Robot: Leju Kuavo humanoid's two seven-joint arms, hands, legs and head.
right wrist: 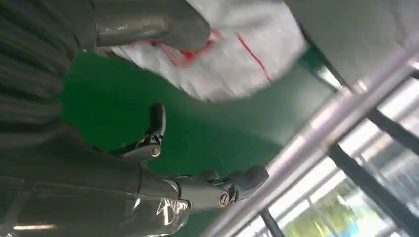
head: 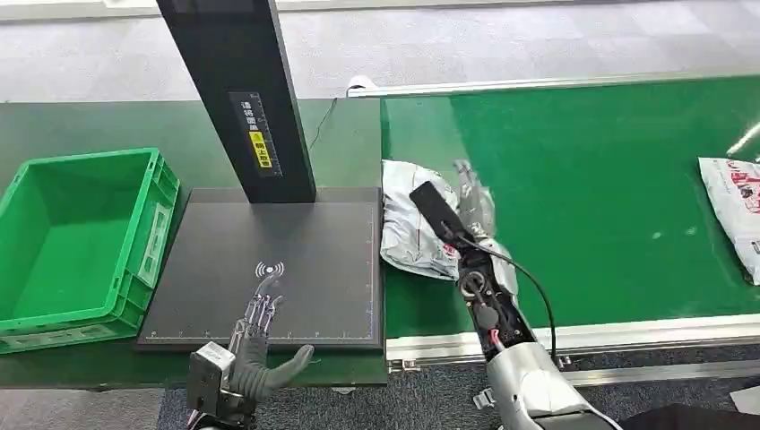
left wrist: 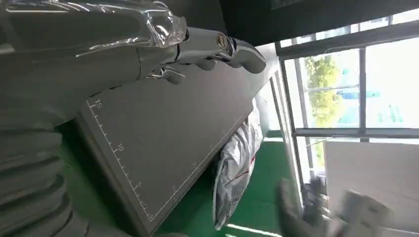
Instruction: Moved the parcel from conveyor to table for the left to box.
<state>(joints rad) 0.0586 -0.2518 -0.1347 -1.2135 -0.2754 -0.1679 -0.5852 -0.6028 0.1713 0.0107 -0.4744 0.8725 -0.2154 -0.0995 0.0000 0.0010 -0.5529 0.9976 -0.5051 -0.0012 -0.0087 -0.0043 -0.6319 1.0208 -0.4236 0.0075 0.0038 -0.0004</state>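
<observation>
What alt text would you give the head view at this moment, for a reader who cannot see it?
The right hand reaches over a crumpled grey parcel on the green conveyor, beside a dark scanning pad. The left hand hovers open over the pad's near edge, left of it sits a green crate, and a second parcel lies far right.
</observation>
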